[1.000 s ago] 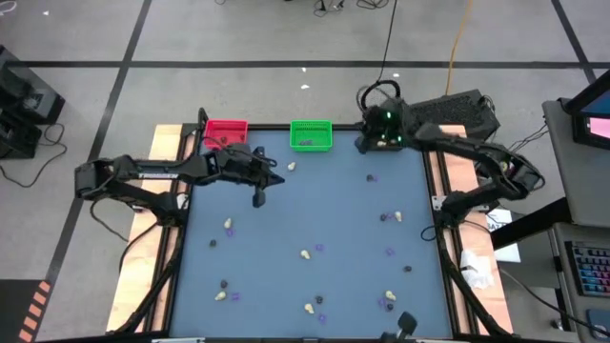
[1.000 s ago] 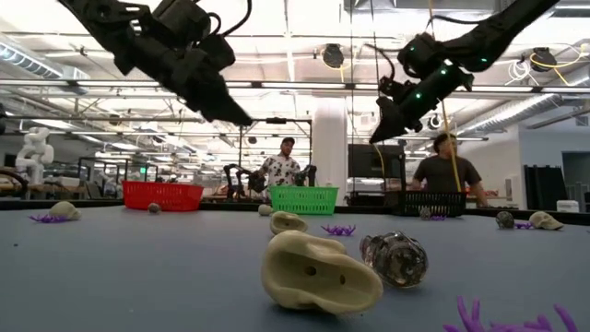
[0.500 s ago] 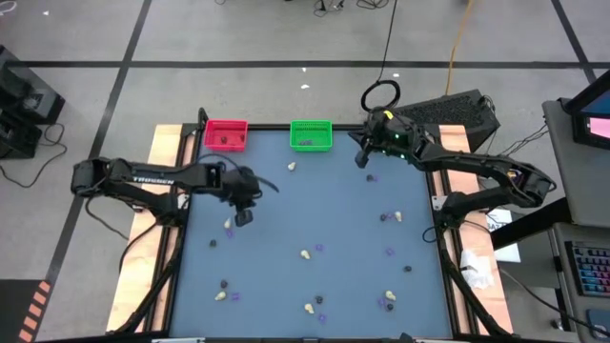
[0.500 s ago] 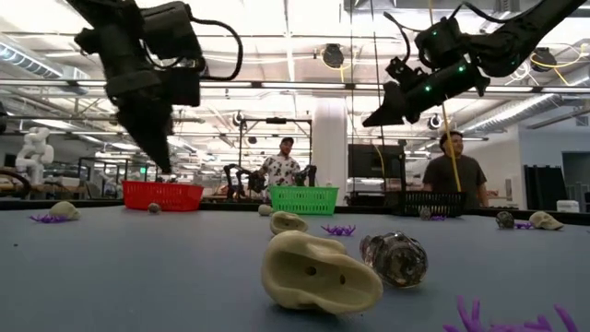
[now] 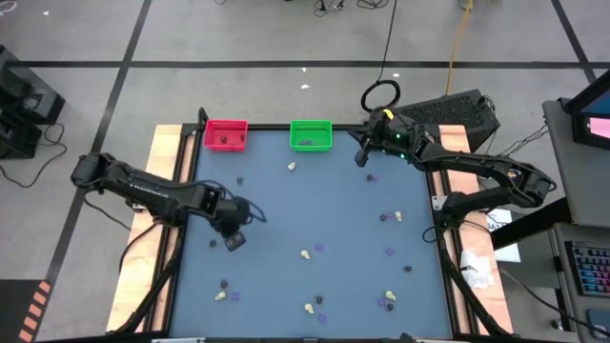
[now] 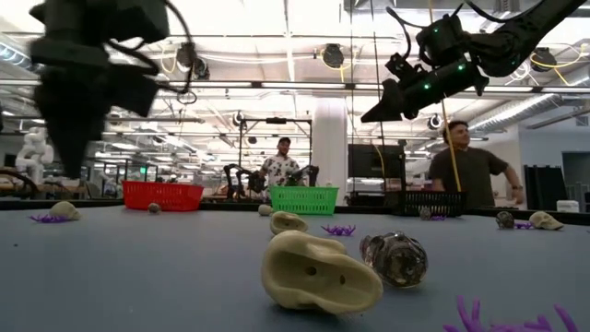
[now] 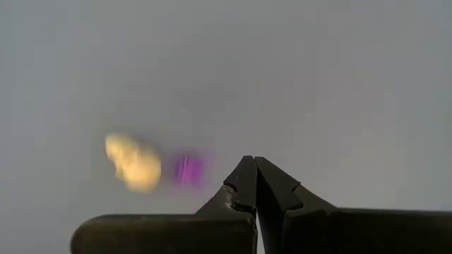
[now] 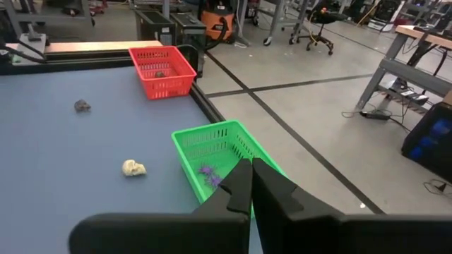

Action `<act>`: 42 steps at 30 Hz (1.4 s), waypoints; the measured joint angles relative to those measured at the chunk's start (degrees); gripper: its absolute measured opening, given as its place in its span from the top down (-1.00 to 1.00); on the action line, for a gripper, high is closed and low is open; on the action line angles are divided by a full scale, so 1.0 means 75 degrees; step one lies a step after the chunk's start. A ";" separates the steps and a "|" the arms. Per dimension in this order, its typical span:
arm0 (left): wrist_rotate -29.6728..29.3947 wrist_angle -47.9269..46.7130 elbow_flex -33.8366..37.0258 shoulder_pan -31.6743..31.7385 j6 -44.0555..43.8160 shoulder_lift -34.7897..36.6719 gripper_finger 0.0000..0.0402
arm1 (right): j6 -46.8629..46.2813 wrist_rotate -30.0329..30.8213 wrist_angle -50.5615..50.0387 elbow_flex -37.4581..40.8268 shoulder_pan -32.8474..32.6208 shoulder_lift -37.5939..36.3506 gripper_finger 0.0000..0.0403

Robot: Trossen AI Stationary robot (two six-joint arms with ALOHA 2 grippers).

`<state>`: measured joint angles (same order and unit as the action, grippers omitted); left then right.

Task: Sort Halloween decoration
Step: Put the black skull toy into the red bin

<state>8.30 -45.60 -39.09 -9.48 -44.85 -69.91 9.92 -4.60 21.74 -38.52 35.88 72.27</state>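
Note:
Halloween decorations lie scattered over the blue mat (image 5: pixel 315 205): cream lumps (image 5: pixel 305 254), dark lumps (image 5: pixel 408 269) and purple bits (image 5: pixel 389 252). My left gripper (image 5: pixel 234 240) hangs shut, pointing down above the mat's left part. Its wrist view shows a cream lump (image 7: pixel 133 162) and a purple bit (image 7: pixel 187 169) just beside the fingertips (image 7: pixel 251 168), which hold nothing. My right gripper (image 5: pixel 362 158) is shut and empty. It hovers high near the far edge, right of the green bin (image 5: pixel 311 134), and points roughly level over that bin (image 8: pixel 215 152).
The red bin (image 5: pixel 226 134) holds a dark lump, and the green bin holds purple bits (image 8: pixel 207 174). A black bin (image 6: pixel 431 202) stands at the far right. A cream lump (image 6: pixel 318 272) and a dark lump (image 6: pixel 395 258) lie at the near edge. People stand beyond the table.
My left gripper has swung from beside the red bin toward the table's near-left, sunk a little and tipped from slanting to pointing almost straight down, shut throughout. My right gripper has shifted slightly and tipped up toward level, then held still.

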 joint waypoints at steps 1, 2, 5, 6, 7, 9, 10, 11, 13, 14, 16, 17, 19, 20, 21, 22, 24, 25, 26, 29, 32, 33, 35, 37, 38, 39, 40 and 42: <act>0.0086 -0.0241 -0.0003 -0.0126 -0.0238 0.0000 1.00 | 0.0008 0.0000 -0.0005 0.0000 0.0000 0.0000 1.00; 0.0194 -0.0498 -0.0003 -0.0229 -0.0494 0.0000 1.00 | 0.0031 0.0000 -0.0012 0.0000 0.0000 0.0000 1.00; 0.0490 -0.1139 -0.0003 -0.0495 -0.1395 -0.0003 1.00 | 0.0039 0.0000 -0.0015 0.0000 0.0000 0.0000 1.00; 0.0559 -0.1228 -0.0002 -0.0583 -0.1658 -0.0003 1.00 | 0.0045 0.0000 -0.0015 0.0000 0.0000 0.0000 1.00; 0.0619 -0.1263 0.0000 -0.0664 -0.1860 -0.0003 1.00 | 0.0055 0.0000 -0.0015 0.0000 0.0000 0.0000 1.00; 0.0660 -0.1256 0.0000 -0.0814 -0.2158 -0.0003 1.00 | 0.0087 0.0000 -0.0015 0.0000 0.0000 0.0003 1.00; 0.0625 -0.1256 0.0000 -0.0873 -0.2282 -0.0003 1.00 | 0.0109 0.0000 -0.0015 0.0000 0.0000 0.0003 1.00; 0.0524 -0.1257 0.0000 -0.0923 -0.2373 -0.0003 0.98 | 0.0115 0.0000 -0.0015 0.0000 0.0000 0.0006 1.00; 0.0309 -0.1258 0.0000 -0.1004 -0.2519 -0.0003 0.92 | 0.0115 -0.0001 -0.0015 0.0000 0.0000 0.0006 1.00; 0.0201 -0.1260 0.0000 -0.1027 -0.2563 -0.0003 0.87 | 0.0115 -0.0003 -0.0015 -0.0003 0.0000 0.0006 1.00; 0.0100 -0.1279 0.0000 -0.1083 -0.2566 -0.0005 0.74 | 0.0117 -0.0003 -0.0015 -0.0003 0.0000 0.0006 1.00; 0.0077 -0.1345 0.0000 -0.1120 -0.2571 -0.0006 0.67 | 0.0115 -0.0010 -0.0015 -0.0003 0.0000 0.0006 1.00; 0.0064 -0.1533 0.0001 -0.1194 -0.2582 -0.0010 0.52 | 0.0115 -0.0020 -0.0015 -0.0003 0.0000 0.0006 1.00; 0.0062 -0.1571 0.0016 -0.1235 -0.2582 -0.0012 0.45 | 0.0115 -0.0023 -0.0015 -0.0005 0.0000 0.0006 1.00; 0.0059 -0.1578 0.0048 -0.1278 -0.2581 -0.0012 0.38 | 0.0115 -0.0023 -0.0015 -0.0006 0.0000 0.0006 1.00; 0.0062 -0.1562 0.0114 -0.1318 -0.2584 -0.0012 0.31 | 0.0115 -0.0023 -0.0016 -0.0006 0.0000 0.0006 1.00; 0.0064 -0.1526 0.0257 -0.1394 -0.2587 -0.0014 0.21 | 0.0115 -0.0023 -0.0016 -0.0006 0.0000 0.0006 1.00; 0.0064 -0.1448 0.0319 -0.1410 -0.2587 -0.0015 0.17 | 0.0115 -0.0023 -0.0017 -0.0006 0.0000 0.0006 1.00; 0.0061 -0.1361 0.0378 -0.1418 -0.2587 -0.0015 0.14 | 0.0115 -0.0023 -0.0017 -0.0006 0.0000 0.0006 1.00; 0.0023 -0.1335 0.0499 -0.1415 -0.2587 -0.0015 0.10 | 0.0115 -0.0026 -0.0015 -0.0006 0.0000 0.0006 1.00; -0.0076 -0.1300 0.0661 -0.1412 -0.2671 -0.0015 0.09 | 0.0115 -0.0026 -0.0017 -0.0006 0.0000 0.0006 1.00; -0.0082 -0.1218 0.0747 -0.1411 -0.2759 -0.0015 0.09 | 0.0115 -0.0026 -0.0016 -0.0006 0.0000 0.0006 1.00; -0.0077 -0.0904 0.0938 -0.1412 -0.2788 -0.0015 0.09 | 0.0115 -0.0026 -0.0017 -0.0006 0.0000 0.0006 1.00; -0.0076 -0.0620 0.1069 -0.1412 -0.2786 -0.0015 0.09 | 0.0115 -0.0026 -0.0015 -0.0006 0.0000 0.0006 1.00; -0.0079 -0.0515 0.1124 -0.1412 -0.2787 -0.0015 0.09 | 0.0115 -0.0026 -0.0017 -0.0006 0.0000 0.0006 1.00; -0.0079 -0.0450 0.1162 -0.1412 -0.2788 -0.0015 0.09 | 0.0115 -0.0026 -0.0017 -0.0006 0.0000 0.0006 1.00; -0.0073 -0.0396 0.1200 -0.1412 -0.2788 -0.0015 0.09 | 0.0115 -0.0026 -0.0017 -0.0006 0.0000 0.0006 1.00; 0.0087 -0.0368 0.1257 -0.1412 -0.2791 -0.0015 0.09 | 0.0115 -0.0026 -0.0017 -0.0006 0.0000 0.0006 1.00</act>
<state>8.95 -48.36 -29.67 -20.07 -65.78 -70.02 10.79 -4.80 21.61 -38.57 35.88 72.31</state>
